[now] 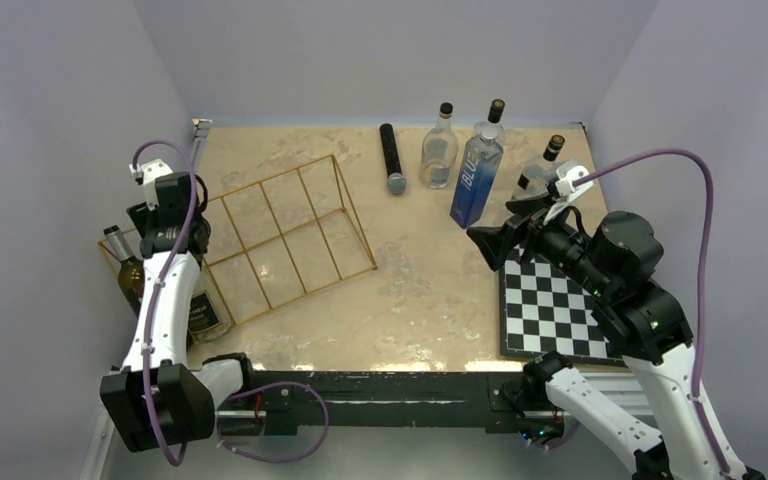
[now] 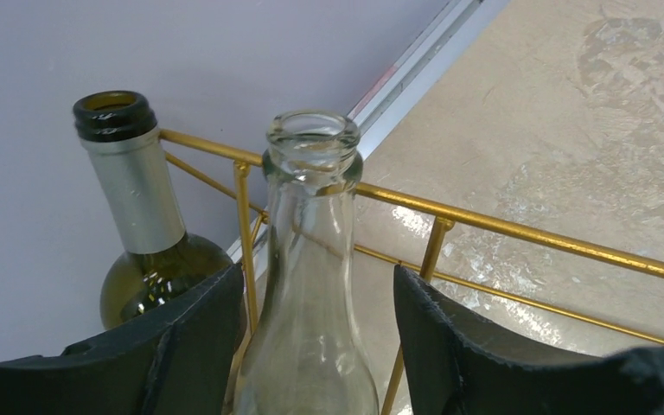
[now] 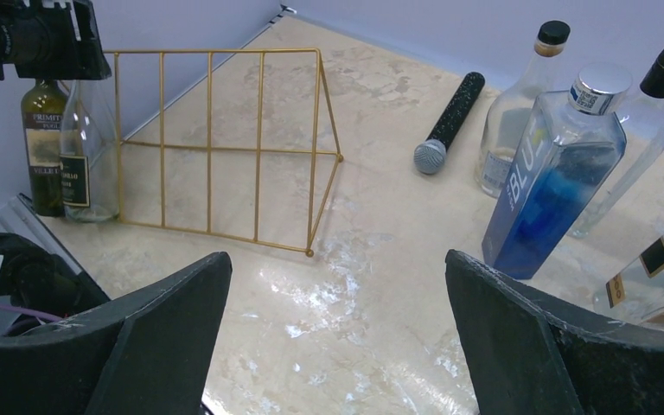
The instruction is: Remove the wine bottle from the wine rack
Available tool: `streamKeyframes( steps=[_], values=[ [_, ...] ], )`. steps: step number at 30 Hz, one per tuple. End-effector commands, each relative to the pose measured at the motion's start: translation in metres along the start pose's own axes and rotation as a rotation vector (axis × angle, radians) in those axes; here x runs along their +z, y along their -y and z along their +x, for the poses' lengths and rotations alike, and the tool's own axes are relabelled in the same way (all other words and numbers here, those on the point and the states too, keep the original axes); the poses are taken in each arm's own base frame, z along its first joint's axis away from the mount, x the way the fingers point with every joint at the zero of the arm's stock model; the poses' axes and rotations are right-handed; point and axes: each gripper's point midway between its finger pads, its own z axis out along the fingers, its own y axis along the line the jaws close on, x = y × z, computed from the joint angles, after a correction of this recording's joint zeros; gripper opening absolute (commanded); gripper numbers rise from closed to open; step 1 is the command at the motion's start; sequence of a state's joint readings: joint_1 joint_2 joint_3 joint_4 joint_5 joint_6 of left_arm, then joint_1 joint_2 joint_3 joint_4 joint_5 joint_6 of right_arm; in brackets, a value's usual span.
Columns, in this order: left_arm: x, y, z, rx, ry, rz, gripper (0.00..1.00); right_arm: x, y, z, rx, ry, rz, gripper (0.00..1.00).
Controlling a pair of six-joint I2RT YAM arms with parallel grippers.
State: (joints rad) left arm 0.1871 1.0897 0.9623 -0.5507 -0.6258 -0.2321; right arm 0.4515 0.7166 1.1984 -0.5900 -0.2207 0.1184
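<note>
The gold wire wine rack [image 1: 285, 235] lies on the table's left half; it also shows in the right wrist view [image 3: 225, 147]. Two bottles stand at its left end: a green wine bottle [image 2: 134, 190] with a silver foil neck, and a clear empty wine bottle [image 2: 311, 259] with a black label [image 3: 76, 177]. A gold wire runs between them. My left gripper [image 2: 316, 277] is open, and its fingers [image 2: 186, 346] straddle the clear bottle's neck with a gap on the right side. In the top view my left gripper [image 1: 165, 240] hides most of the clear bottle. My right gripper [image 3: 337, 337] is open and empty above bare table.
A black microphone [image 1: 392, 158], two clear bottles [image 1: 440, 148], a blue bottle [image 1: 476, 175] and another clear bottle [image 1: 540, 170] are at the back right. A black-and-white chessboard [image 1: 550, 305] lies under my right arm. The left wall is close behind the green bottle [image 1: 125, 265].
</note>
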Motion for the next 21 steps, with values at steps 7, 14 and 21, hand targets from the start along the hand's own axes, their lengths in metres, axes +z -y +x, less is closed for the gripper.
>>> streamKeyframes(
  steps=[7, 14, 21],
  values=[
    [0.017, 0.016, -0.013, 0.000, 0.032, 0.042, 0.59, -0.007, 0.000, -0.007, -0.018, 0.062, 0.005, 0.99],
    [0.025, 0.023, -0.002, 0.025, 0.001, 0.057, 0.47, -0.008, 0.001, -0.008, -0.020, 0.066, 0.013, 0.99],
    [0.018, 0.018, -0.011, 0.047, 0.007, 0.048, 0.11, -0.007, 0.002, -0.006, -0.026, 0.057, 0.017, 0.99]
  ],
)
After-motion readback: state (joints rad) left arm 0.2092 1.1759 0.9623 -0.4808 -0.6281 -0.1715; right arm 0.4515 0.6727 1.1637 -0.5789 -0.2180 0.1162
